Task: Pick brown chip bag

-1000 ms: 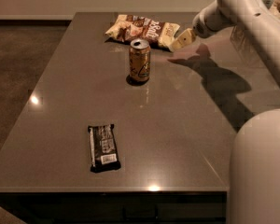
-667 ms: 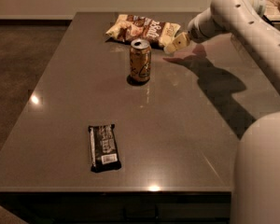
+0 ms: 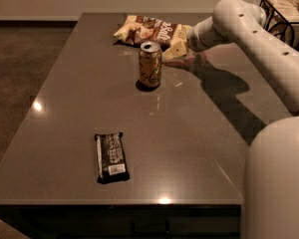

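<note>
The brown chip bag (image 3: 150,30) lies flat at the far end of the dark table (image 3: 65,133). It is cream-tan with a dark brown band and white lettering. My gripper (image 3: 175,48) is at the bag's right end, low over the table, and its pale fingers touch or overlap the bag's edge. The white arm reaches in from the right.
A gold-brown soda can (image 3: 150,64) stands upright just in front of the bag, left of the gripper. A flat black wrapped bar (image 3: 110,156) with a white label lies near the front edge. A dark wire rack (image 3: 284,14) stands beyond the table at the far right.
The gripper has moved left and down towards the right end of the chip bag. The bag, can and bar have not moved.
</note>
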Available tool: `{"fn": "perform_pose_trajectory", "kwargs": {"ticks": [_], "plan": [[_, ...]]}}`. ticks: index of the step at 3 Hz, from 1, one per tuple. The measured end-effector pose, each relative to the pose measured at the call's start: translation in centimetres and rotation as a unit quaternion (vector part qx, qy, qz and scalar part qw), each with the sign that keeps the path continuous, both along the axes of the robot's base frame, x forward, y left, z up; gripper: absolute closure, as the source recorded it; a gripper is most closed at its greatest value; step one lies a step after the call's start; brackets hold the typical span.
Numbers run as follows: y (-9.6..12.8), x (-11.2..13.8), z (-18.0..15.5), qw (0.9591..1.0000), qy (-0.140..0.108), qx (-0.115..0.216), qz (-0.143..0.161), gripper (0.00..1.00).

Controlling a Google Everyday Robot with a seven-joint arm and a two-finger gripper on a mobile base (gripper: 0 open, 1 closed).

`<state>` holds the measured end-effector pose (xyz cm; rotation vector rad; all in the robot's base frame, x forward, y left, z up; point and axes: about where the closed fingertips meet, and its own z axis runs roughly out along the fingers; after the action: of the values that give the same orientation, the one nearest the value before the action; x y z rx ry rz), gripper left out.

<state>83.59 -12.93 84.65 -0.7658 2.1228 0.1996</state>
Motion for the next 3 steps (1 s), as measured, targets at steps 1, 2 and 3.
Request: {"fn": "perform_pose_trajectory", "kwargs": {"ticks": [1,2,3], "plan": [[1.9,0.7,-0.4,0.9996,0.011,0.024,0.008,0.0],[2.9,1.8,-0.1,0.9991,0.012,0.039,0.007,0.0],[3.1,2.7,0.2,0.999,0.011,0.044,-0.001,0.14]]}}
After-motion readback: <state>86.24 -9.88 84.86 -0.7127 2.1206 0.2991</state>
